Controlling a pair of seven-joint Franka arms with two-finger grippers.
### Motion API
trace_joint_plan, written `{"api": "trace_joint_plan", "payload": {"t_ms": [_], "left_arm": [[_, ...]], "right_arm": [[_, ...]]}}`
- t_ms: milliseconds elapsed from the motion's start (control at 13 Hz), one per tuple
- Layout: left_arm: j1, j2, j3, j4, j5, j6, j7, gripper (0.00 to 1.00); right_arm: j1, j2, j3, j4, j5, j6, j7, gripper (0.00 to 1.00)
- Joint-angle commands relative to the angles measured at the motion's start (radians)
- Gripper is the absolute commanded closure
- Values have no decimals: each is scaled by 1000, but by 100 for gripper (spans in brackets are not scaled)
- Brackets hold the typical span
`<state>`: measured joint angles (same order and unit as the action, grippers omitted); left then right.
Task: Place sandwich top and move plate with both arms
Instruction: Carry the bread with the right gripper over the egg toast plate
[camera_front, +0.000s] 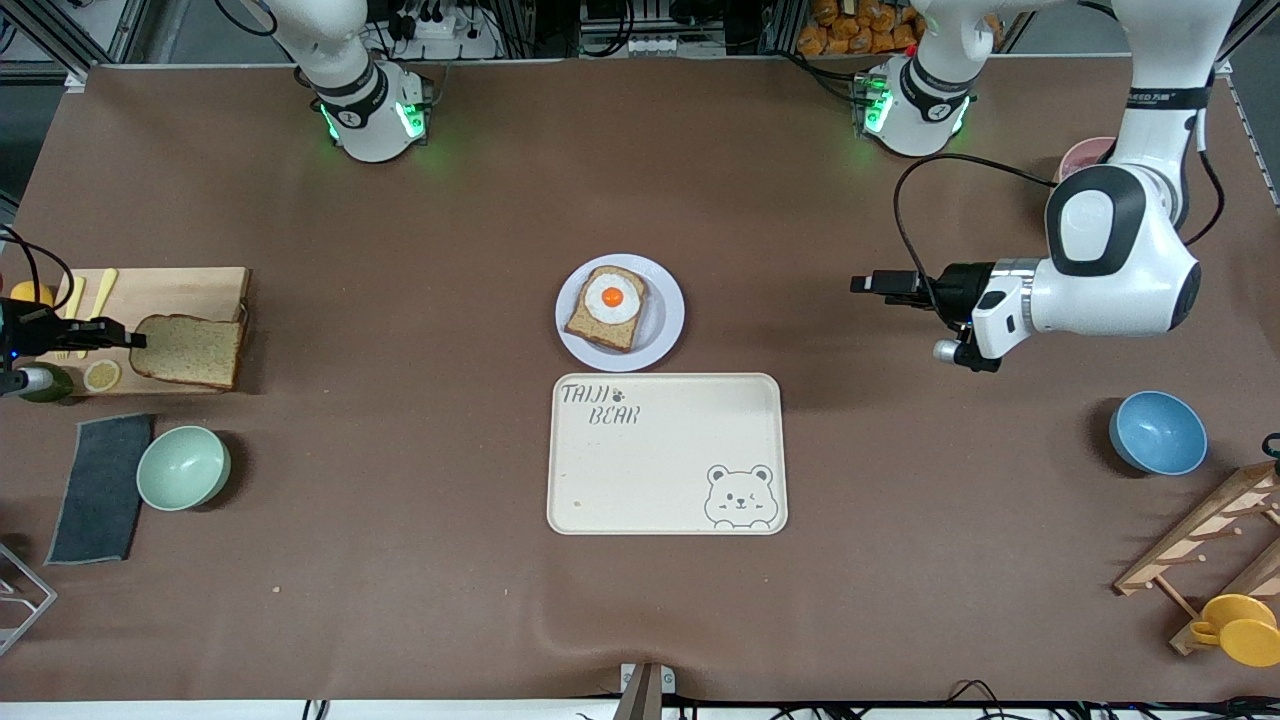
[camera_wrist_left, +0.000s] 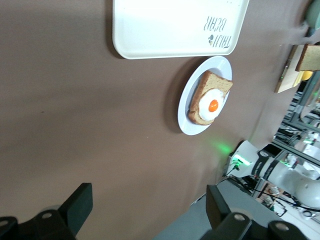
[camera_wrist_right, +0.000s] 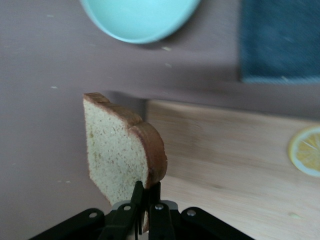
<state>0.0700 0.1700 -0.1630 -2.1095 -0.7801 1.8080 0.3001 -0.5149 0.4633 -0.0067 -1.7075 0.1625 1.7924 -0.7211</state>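
right gripper (camera_wrist_right: 145, 212) pinches the brown wholemeal bread slice (camera_front: 188, 350) by one crust edge, over the wooden board (camera_front: 170, 290) at the right arm's table edge. slim hold; slice could tilt or drop in transit. left gripper (camera_wrist_left: 147, 210) spread, waiting. lavender-white round plate (camera_front: 668, 318) mid-table.

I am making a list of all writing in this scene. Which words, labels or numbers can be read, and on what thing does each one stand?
Roughly "TAIJI" and a second word too unclear to read: printed in a corner of the cream tray, with a small paw mark; the tray also bears a bear drawing.
A line of small dark lettering on the left arm's upper link: too small to read.
A round mark on each arm base: not readable.
No writing shows on the plate, bowls or cutting board.
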Motion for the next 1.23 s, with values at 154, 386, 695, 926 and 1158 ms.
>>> {"api": "trace_joint_plan", "payload": {"t_ms": [154,386,695,926,1158], "left_arm": [[4,-38,-16,-96,-139,59,71,0],[4,-37,-30,-116,-203,74,76,0],[4,-37,-46,-139,-272,94,79,0],[5,-30,-44,-178,-369,94,166,0],[5,-23,-44,-204,-399,94,195,0]], "right_arm": [[165,-55,60,11,127,-60,21,100],[384,-51,73,14,253,-50,158,100],[764,-25,71,81,262,-39,195,100],[817,47,82,117,269,-27,96,100],[877,74,82,134,269,-36,-82,100]]}}
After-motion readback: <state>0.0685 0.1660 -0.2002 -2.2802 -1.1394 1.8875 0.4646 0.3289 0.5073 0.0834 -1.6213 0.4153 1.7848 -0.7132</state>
